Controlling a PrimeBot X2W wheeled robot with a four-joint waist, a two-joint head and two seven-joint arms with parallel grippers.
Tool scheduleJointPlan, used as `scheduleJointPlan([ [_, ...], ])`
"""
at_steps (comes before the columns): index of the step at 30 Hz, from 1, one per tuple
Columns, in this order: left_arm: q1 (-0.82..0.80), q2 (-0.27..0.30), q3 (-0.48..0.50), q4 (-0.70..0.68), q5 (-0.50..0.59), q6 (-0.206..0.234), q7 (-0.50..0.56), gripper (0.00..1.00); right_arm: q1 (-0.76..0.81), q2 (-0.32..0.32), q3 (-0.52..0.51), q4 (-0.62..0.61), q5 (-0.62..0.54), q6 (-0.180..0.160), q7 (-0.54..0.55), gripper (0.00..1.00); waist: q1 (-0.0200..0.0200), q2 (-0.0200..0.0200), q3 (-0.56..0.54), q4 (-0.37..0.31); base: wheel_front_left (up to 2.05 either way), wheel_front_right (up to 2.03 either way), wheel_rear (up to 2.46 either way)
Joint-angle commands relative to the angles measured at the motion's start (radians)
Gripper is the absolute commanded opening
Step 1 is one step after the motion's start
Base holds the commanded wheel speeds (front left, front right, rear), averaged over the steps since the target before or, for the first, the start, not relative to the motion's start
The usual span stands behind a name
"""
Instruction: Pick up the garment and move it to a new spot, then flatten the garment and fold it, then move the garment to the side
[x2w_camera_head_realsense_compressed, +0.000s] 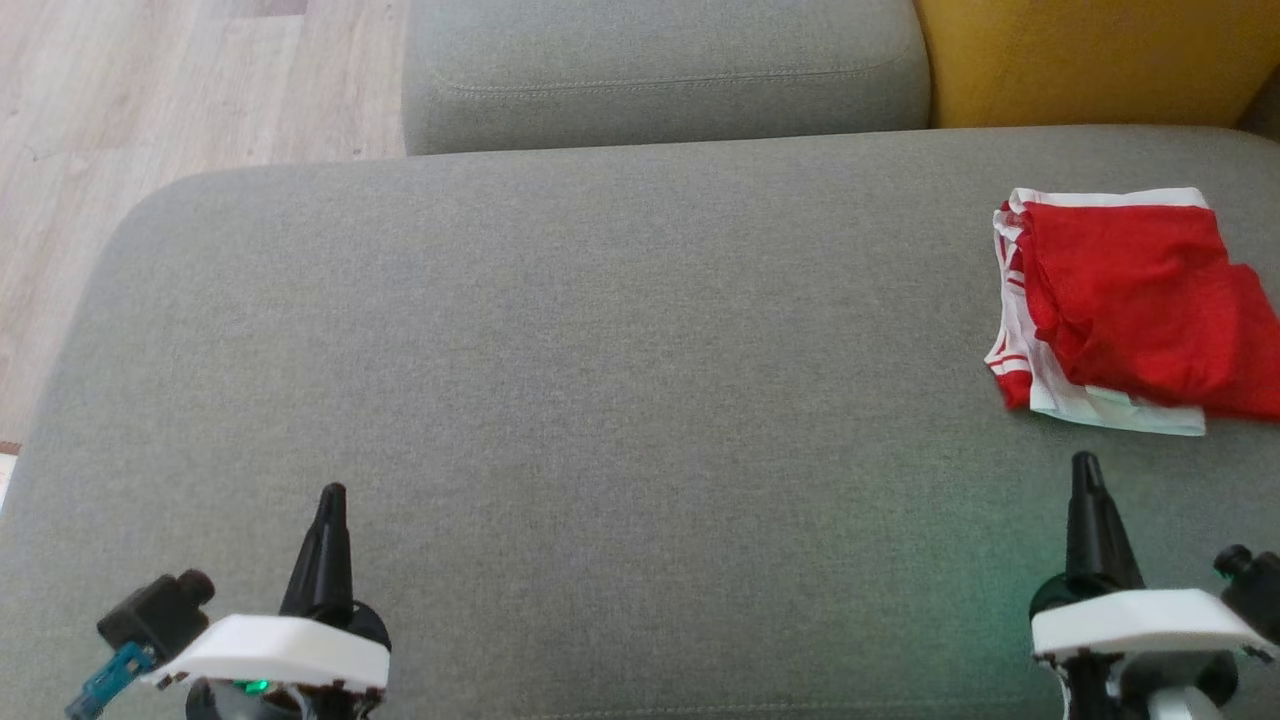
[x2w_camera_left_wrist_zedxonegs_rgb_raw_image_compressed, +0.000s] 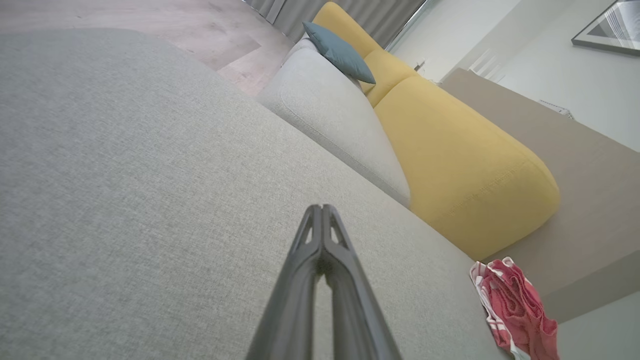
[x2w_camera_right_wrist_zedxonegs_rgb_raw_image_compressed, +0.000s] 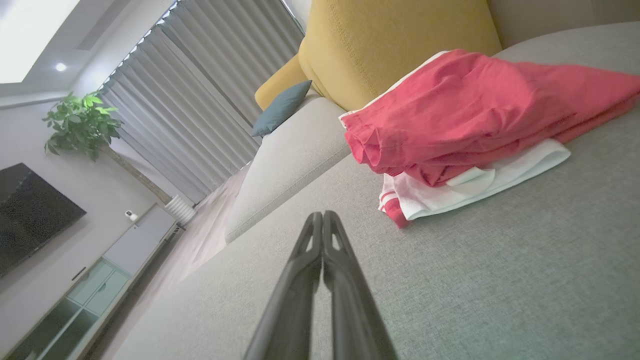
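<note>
The garment (x2w_camera_head_realsense_compressed: 1130, 300), red fabric with white bands and red stripes, is lying in a loosely folded, rumpled stack at the right-hand end of the grey seat cushion (x2w_camera_head_realsense_compressed: 600, 330); its red layers are sitting on top and a white layer is showing beneath them along the near edge; it is touching the cushion only, with neither tool on it. The right gripper (x2w_camera_head_realsense_compressed: 1085, 462) is standing over the near right part of the seat cushion, just short of the garment's near edge and apart from it; its two dark fingers are pressing together at the tips and gripping nothing. The left gripper (x2w_camera_head_realsense_compressed: 330, 495) is standing over the near left part of the seat cushion, well apart from the garment; its fingers are likewise meeting at the tips and carrying nothing. A grey back cushion (x2w_camera_head_realsense_compressed: 660, 70) is lying along the far edge of the seat cushion; a yellow cushion (x2w_camera_head_realsense_compressed: 1090, 60) is sitting beside it, beyond the seat cushion's far right corner; a wooden floor (x2w_camera_head_realsense_compressed: 150, 90) is showing past the seat cushion's left end.
</note>
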Motion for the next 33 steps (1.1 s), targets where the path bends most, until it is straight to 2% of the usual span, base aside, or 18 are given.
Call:
scheduleJointPlan([
  [1, -0.052, 0.013, 0.025, -0.029, -0.028, -0.009, 0.007, 0.00, -0.058, -0.018, -0.001, -0.028, 0.032, 0.002, 0.005, 0.00, 0.0000, 0.0000, 0.000, 0.000, 0.00, 0.00, 0.00],
  [33, -0.103, 0.018, 0.082, 0.007, -0.390, -0.026, 0.101, 0.00, -0.100, -0.024, -0.024, -0.008, 0.414, 0.004, 0.096, 0.00, 0.0000, 0.0000, 0.004, -0.008, 0.00, 0.00, 0.00],
])
